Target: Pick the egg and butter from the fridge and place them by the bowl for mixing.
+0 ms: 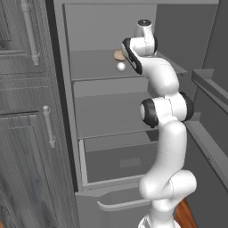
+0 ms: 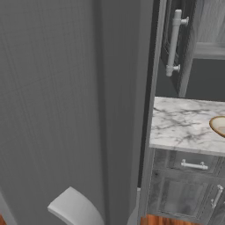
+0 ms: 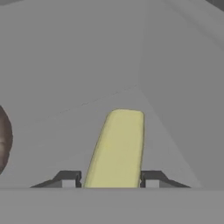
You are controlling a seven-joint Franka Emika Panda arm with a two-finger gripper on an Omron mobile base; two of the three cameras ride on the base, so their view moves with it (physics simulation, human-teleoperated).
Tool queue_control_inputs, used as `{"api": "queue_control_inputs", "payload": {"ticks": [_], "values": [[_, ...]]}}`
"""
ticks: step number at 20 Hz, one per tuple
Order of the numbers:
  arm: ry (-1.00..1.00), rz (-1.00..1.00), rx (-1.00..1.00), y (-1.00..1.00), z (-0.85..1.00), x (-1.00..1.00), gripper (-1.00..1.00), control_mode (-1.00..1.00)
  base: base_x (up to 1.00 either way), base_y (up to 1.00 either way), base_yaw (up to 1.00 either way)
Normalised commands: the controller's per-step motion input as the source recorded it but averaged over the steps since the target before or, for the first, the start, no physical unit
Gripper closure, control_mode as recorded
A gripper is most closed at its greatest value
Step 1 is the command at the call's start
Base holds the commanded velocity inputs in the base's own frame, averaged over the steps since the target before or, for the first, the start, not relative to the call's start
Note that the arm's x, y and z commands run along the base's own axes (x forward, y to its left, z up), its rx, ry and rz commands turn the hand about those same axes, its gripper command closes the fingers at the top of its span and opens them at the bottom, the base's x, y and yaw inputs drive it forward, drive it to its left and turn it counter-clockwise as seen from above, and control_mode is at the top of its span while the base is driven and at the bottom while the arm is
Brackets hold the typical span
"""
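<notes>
1. The fridge (image 1: 111,111) stands open in the left base view, with flat grey shelves and a grey drawer (image 1: 120,162) pulled partly out low down.
2. The white arm reaches up from the lower right into the top shelf space; its hand is hidden behind its own upper joints there.
3. The egg (image 1: 120,66) lies on the top shelf, just left of the arm's upper link.
4. A tan-brown lump (image 1: 119,55) sits just behind the egg on the same shelf; in the hand view its dark edge shows at the far left.
5. In the hand view the butter (image 3: 117,148) lies on the grey shelf, running away from the camera and leaning slightly right.
6. The gripper (image 3: 109,178) has its two dark tips on either side of the butter's near end; the jaws are spread, close beside the stick. Whether they touch it cannot be told.
7. In the right base view the fridge's grey side takes up the left half.
8. The bowl (image 2: 218,125) sits on the marble counter (image 2: 180,125) at the right edge, well apart from the fridge.
9. Dark wood-grain cabinets (image 2: 193,44) with bar handles hang above that counter, and more stand below.
</notes>
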Motion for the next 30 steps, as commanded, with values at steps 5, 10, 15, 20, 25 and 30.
{"api": "queue_control_inputs", "payload": {"ticks": [5, 10, 15, 20, 25, 30], "values": [[-0.05, 0.0, -0.01, 0.0, 0.07, 0.0, 1.0, -1.0, 0.0, 0.0, 0.0], [-0.32, 0.0, -0.15, 0.0, 0.38, -0.14, 1.0, -1.0, 0.0, 0.0, 0.0], [-0.18, 0.0, -0.1, 0.0, 0.05, -0.12, 1.0, -1.0, 0.0, 0.0, 0.0], [-0.05, 0.0, 0.0, 0.0, 0.09, -0.22, 1.0, -1.0, 0.0, 0.0, 0.0], [-0.21, 0.0, 0.0, 0.28, 0.34, -0.96, 1.0, -1.0, 0.0, 0.0, 0.0], [-0.28, 0.01, -0.04, 0.51, 0.17, -1.0, 1.0, -1.0, 0.0, 0.0, 0.0]]}}
